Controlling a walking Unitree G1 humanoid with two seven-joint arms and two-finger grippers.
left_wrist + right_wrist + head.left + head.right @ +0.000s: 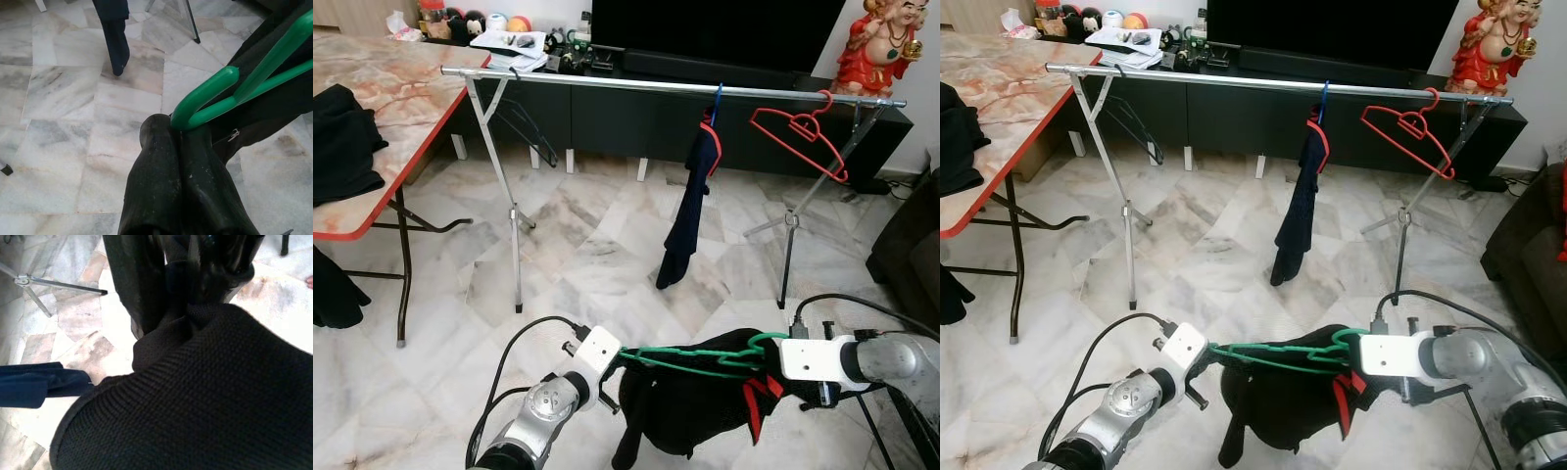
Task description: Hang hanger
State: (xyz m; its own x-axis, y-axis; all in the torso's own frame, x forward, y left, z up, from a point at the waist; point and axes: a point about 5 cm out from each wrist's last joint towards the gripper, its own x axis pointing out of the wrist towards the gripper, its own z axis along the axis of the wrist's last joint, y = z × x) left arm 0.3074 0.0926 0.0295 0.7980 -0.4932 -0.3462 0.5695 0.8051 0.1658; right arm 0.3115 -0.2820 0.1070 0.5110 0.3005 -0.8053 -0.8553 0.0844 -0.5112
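We're pinching green hanger (pixel 690 358) in left gripper (pixel 177 128); right gripper (pixel 773 357) grip unclear; rail (pixel 607 82) standing ahead on marble floor (pixel 597 255).

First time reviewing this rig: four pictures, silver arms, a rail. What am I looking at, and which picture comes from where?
A humanoid robot looks down from two head cameras; the other two pictures come from cameras on its wrists.

Between its silver arms it carries a green plastic hanger with a black garment draped on it. The left gripper has its fingers shut on one end of the hanger; the right gripper is at the hook end, black cloth between its fingers.

Ahead stands a metal clothes rail holding a dark blue garment and an empty red hanger. A marble-topped table stands to the left.
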